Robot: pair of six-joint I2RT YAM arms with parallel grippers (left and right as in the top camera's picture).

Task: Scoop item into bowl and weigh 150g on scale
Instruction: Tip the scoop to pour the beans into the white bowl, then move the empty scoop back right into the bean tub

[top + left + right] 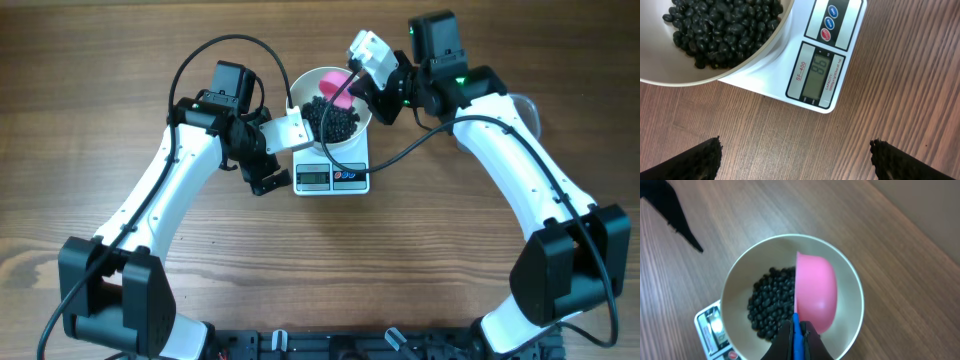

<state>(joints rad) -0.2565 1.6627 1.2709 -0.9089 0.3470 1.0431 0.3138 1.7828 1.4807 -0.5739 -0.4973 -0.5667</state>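
We are clamping our right hand (796, 330) on the pink scoop (815, 292) to scoop black beans (725, 30) out of the bowl (847, 290) on the scale (815, 75), left hand (795, 150) hanging wide apart.

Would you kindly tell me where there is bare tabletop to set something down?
Free: the bare table in front of the scale, between the two arms, and the far left corner. Crowded: around the bowl, with the open left hand beside the scale and the right hand holding the pink scoop over the black beans.
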